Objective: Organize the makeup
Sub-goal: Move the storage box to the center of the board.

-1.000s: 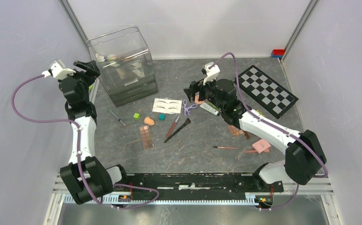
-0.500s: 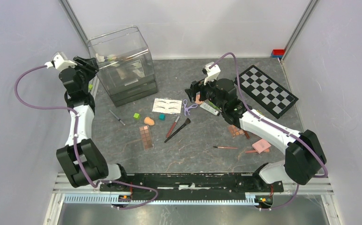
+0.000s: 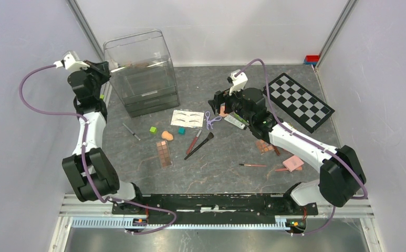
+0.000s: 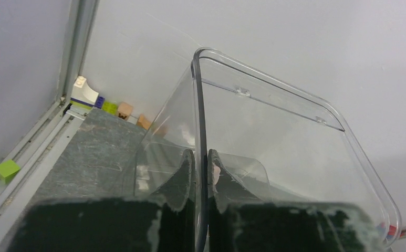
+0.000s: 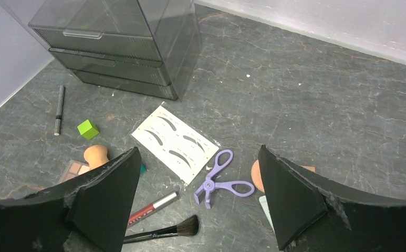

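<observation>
Left pincer (image 4: 200,157) is clamped shut on the thin upper wall of the clear plastic organiser (image 4: 274,131), one finger on each side of the wall. From the top camera that's the organiser's back left corner (image 3: 102,67).

The organiser (image 3: 143,68) has a see-through top section over stacked grey drawers, all pushed in. A few small brownish bits show through the clear part, but I can't tell what they are.

Right pincer (image 5: 199,149) hangs wide open with nothing in it, off to the organiser's right, over the lilac scissors (image 5: 219,178) and a round peach thing (image 5: 256,176).

All the other makeup is loose on the dark worktop (image 3: 216,178), in front of the organiser or to its right:

- 1 white eyebrow card (image 3: 187,118), just in front of the organiser's right corner, with the scissors beside it.
- 1 peach sponge (image 3: 167,135), straight in front of the organiser.
- Brown eyeshadow palettes (image 3: 164,153), 2 in all. One sits just past the sponge, long axis running away from the organiser. The second palette (image 3: 264,146) is well off to the right, half under the right arm.
- 1 black-handled brush (image 3: 199,145), lying diagonal with its bristles toward the back right. A red-and-silver stick (image 3: 194,140) lies alongside it.
- 1 thin dark pencil (image 3: 131,132), slanted, near the organiser's left front corner.
- 1 thin brown pencil (image 3: 252,165), lying crosswise far to the right.
- 1 pink compact (image 3: 293,163), further right again.
- 1 white tube (image 3: 235,122), under the right arm.

One green cube (image 3: 153,129) and one teal cube (image 3: 181,130) sit either side of the sponge.
</observation>
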`<state>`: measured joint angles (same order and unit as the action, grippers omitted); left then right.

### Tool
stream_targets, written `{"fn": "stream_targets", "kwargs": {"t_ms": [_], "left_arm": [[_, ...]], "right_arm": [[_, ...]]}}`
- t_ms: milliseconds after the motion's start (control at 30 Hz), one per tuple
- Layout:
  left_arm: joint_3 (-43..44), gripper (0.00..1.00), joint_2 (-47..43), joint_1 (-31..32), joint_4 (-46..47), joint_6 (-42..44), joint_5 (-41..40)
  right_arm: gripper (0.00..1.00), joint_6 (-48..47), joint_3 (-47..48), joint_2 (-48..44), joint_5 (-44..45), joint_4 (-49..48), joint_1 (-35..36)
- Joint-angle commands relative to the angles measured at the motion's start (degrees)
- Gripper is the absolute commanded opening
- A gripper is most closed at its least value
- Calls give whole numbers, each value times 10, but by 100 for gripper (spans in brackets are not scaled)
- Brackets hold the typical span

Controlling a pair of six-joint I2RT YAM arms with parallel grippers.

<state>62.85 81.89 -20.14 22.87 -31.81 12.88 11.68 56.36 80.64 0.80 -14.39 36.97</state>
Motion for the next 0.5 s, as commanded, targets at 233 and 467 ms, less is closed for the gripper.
{"fn": "stream_targets", "kwargs": {"t_ms": [233, 467], "left_arm": [[12, 2, 13, 193, -73, -29, -64], [36, 6, 53, 298, -89, -67, -145]], "right_arm": [[90, 9, -15, -54, 48, 37, -4], [94, 15, -33, -96, 133, 91, -5]]}}
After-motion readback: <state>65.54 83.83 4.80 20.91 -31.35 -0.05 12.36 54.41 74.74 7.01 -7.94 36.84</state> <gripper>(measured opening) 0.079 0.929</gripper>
